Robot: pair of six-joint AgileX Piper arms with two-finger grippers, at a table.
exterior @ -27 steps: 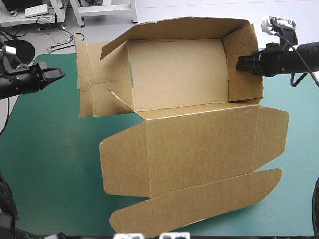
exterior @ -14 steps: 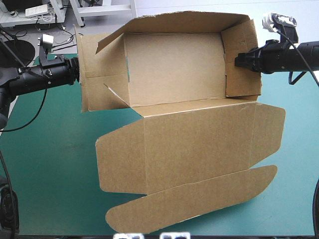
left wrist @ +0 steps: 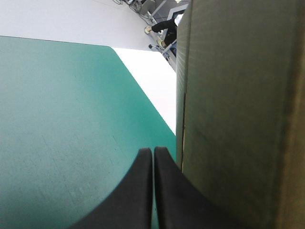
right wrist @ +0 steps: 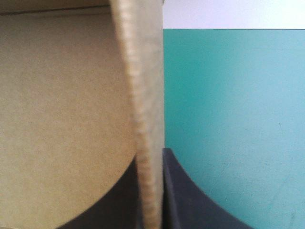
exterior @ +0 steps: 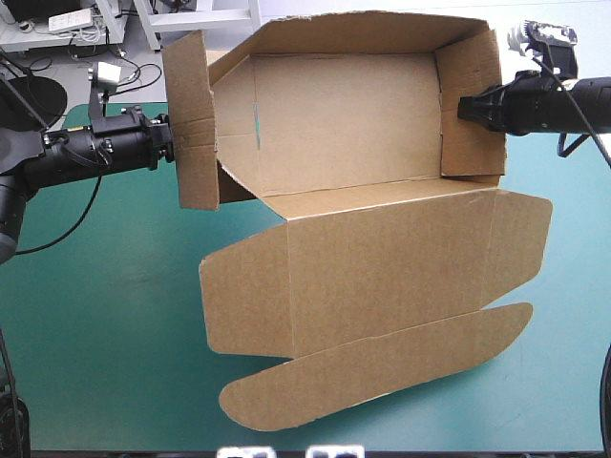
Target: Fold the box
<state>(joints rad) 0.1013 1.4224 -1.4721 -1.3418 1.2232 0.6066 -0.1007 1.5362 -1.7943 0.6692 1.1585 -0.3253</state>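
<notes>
Count: 1 box (exterior: 344,134), brown, cut from one sheet; 2 grippers, both at the box.

Box position: the tray part is at 12 o'clock above the tabletop (exterior: 105,315), reaching the far edge. The lid (exterior: 382,277) hangs above the teal-green cover toward 6 o'clock. Walls up: 3 counted, namely the far wall (exterior: 363,33), the left end wall (exterior: 191,124) and the right end wall (exterior: 468,67). The lid carries 1 long rounded tuck flap (exterior: 382,377) at its near edge and 2 short side flaps, one at each end.

Left gripper (exterior: 170,143): at 9 o'clock of the tray, outside the left end wall. The black fingers are clenched into a single point with nothing between them; the tip is just beside the wall's outer face, and actual contact cannot be judged. In its wrist view that wall stands close alongside the gripper and hides the tray's inside.

Right gripper (exterior: 465,107): at 3 o'clock of the tray, grasping the right end wall. The wrist view shows the board's cut edge running ahead between the two fingers, with the tray's inside on one side and bare cover on the other.
</notes>
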